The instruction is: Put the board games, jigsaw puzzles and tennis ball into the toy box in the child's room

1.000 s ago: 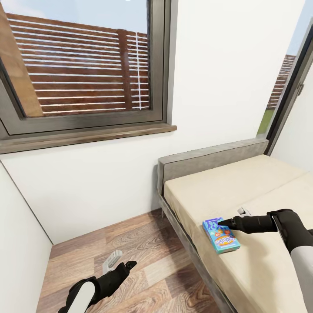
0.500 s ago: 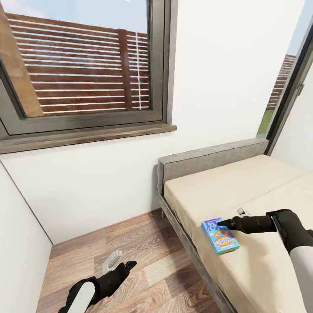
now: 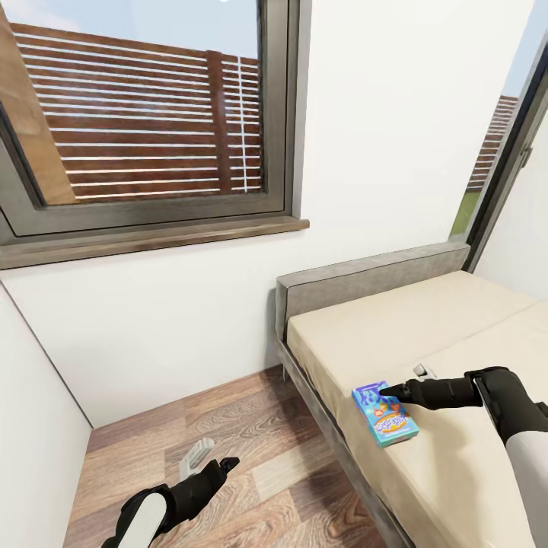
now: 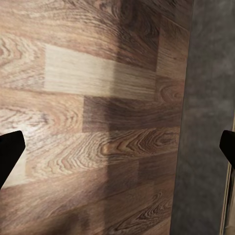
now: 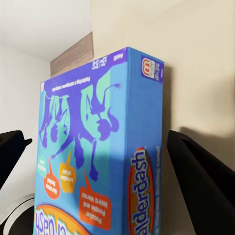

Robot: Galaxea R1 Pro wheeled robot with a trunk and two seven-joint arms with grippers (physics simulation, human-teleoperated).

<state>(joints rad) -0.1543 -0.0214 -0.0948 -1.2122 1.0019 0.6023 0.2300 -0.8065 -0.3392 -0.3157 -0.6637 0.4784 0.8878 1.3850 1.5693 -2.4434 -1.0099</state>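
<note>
A teal-blue board game [image 3: 385,413] lies flat on the beige bed [image 3: 426,335], close to its near side edge. My right gripper [image 3: 383,393] reaches in from the right at the box's far end. In the right wrist view the board game [image 5: 93,161] sits between the two dark fingers [image 5: 200,181], which stand apart on either side of it; the gripper is open. My left gripper [image 3: 216,458] hangs open low over the wood floor, holding nothing. The table, toy box, puzzles and ball are out of view.
A grey headboard [image 3: 365,278] backs the bed against the white wall under a large window [image 3: 144,114]. Wood-plank floor [image 3: 243,441] lies left of the bed; a white wall [image 3: 30,426] closes in at far left. The left wrist view looks down at floor [image 4: 98,122] beside the grey bed frame [image 4: 205,122].
My right gripper and the board game have both crept slightly toward the bed's edge. The left arm has not moved.
</note>
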